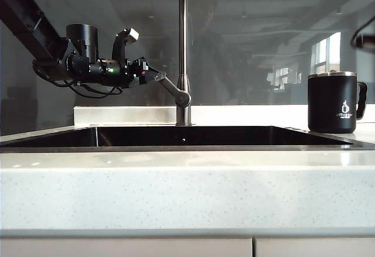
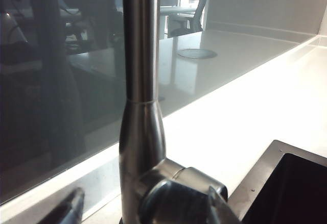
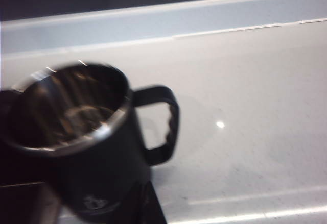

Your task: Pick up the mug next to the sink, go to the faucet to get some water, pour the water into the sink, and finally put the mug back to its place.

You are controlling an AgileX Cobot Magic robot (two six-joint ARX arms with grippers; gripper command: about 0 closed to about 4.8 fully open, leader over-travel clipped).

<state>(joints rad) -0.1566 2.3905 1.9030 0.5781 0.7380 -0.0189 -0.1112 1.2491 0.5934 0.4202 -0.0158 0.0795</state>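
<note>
Pale speckled stone runs around the basin, with a dark glass panel behind it mirroring an office.

On the counter (image 1: 193, 181) to the right of the sink (image 1: 222, 136) stands the mug (image 1: 331, 102), upright on the stone just beside the steel rim, handle turned away from the basin. Nothing grips it in the exterior view. The right wrist view looks down into its mouth, steel-lined and, as far as the blur allows, empty; so I judge it set back in its place with the pouring done. Its white logo is a small cup above a line of lettering too small to read.

The right gripper is not clearly in view: only a dark sliver at the edge of the right wrist view near the mug's foot, and a dark bit of arm at the right margin of the exterior view, well above the mug. Its fingers are nearly shut.

Farther left, the faucet (image 1: 183, 46) rises from the rear ledge. The left gripper (image 1: 157, 76) sits level at the lever handle (image 1: 176, 91), its tips at the lever's end. In the left wrist view its fingers (image 2: 69, 208) stand wide, either side of the lever's base (image 2: 176, 196), likely parked to work the tap.
</note>
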